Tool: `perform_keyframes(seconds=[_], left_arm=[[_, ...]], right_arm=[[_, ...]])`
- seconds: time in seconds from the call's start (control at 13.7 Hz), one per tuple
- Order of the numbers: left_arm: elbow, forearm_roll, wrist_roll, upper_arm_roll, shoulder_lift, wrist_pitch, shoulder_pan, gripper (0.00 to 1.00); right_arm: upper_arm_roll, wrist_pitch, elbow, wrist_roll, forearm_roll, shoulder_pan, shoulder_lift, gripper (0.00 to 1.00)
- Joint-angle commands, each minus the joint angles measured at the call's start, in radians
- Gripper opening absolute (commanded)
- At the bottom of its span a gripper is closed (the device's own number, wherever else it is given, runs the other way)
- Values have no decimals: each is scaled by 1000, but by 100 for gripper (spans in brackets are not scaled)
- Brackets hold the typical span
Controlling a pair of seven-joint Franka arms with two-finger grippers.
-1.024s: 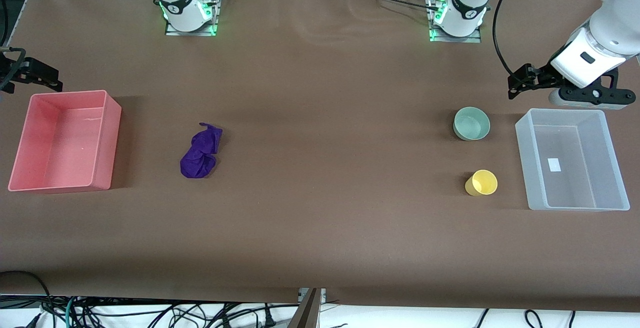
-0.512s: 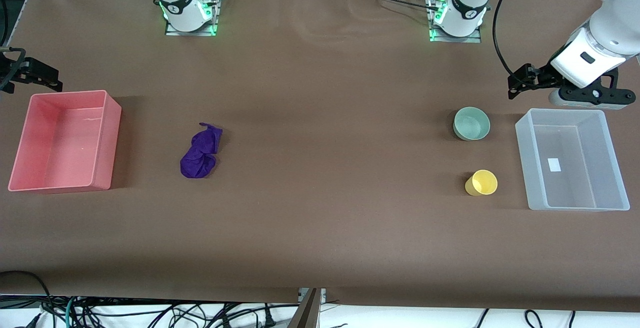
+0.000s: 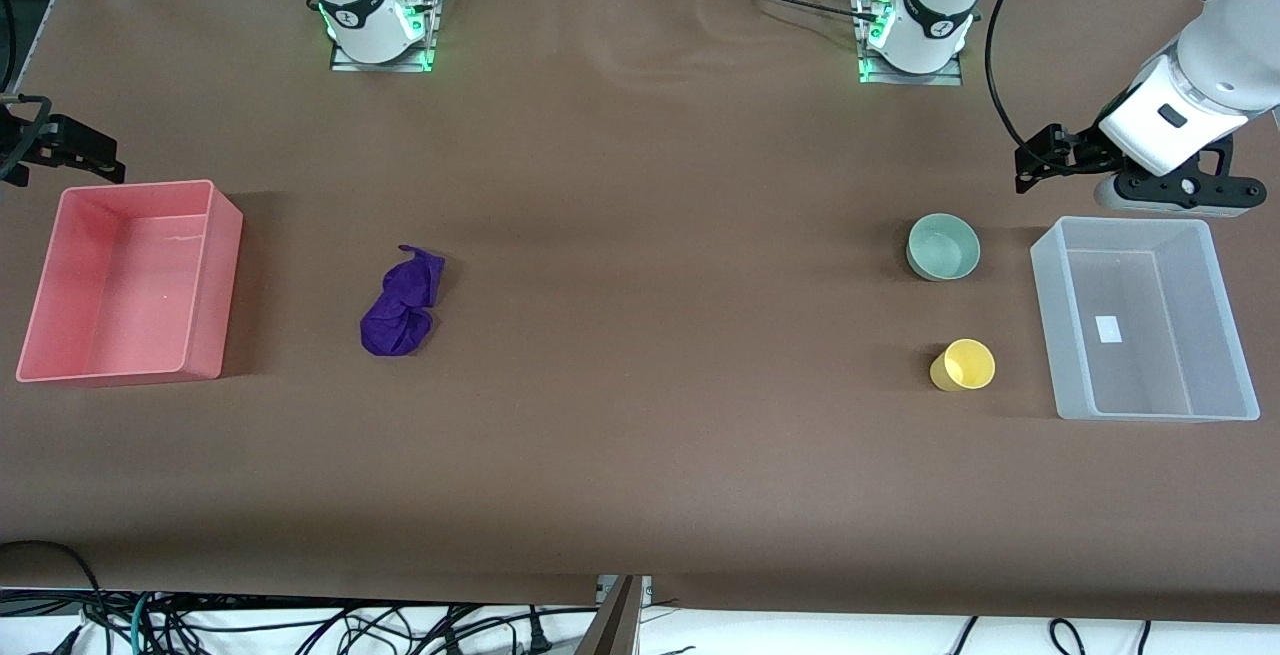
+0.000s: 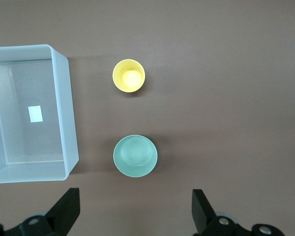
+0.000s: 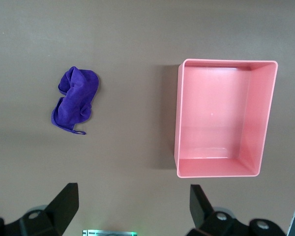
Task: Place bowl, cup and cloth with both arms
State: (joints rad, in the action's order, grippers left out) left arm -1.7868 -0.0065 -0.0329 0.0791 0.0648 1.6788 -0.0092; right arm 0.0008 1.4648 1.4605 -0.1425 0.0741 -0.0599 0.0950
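Note:
The pale green bowl [image 3: 943, 246] [image 4: 135, 156] stands upright toward the left arm's end of the table. The yellow cup [image 3: 964, 365] [image 4: 129, 75] stands nearer to the front camera than the bowl. The crumpled purple cloth [image 3: 402, 301] [image 5: 74, 101] lies toward the right arm's end. My left gripper [image 3: 1172, 197] [image 4: 134, 214] hangs open and empty over bare table, beside the clear bin's rim. My right gripper [image 5: 132, 209] is open and empty over bare table beside the pink bin. In the front view only a black part of its hand shows at the edge.
A clear plastic bin [image 3: 1050, 330] [image 4: 69, 108] sits beside the bowl and cup at the left arm's end. A pink bin [image 3: 222, 280] [image 5: 178, 118] sits at the right arm's end, beside the cloth. Both bins hold nothing. Brown table lies between cloth and bowl.
The left arm's hand has shifted a trifle. Bowl, cup, cloth and both bins lie where they were.

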Motion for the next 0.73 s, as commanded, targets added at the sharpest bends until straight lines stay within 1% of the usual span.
perform_keyframes(seconds=[0.0, 0.66], left_arm=[[-2, 17, -12, -4, 7, -11, -5, 100], [0, 17, -5, -5, 6, -21, -5, 100]], right_arm=[[-4, 2, -5, -8, -13, -1, -3, 100], [-4, 2, -5, -9, -13, -1, -3, 100]])
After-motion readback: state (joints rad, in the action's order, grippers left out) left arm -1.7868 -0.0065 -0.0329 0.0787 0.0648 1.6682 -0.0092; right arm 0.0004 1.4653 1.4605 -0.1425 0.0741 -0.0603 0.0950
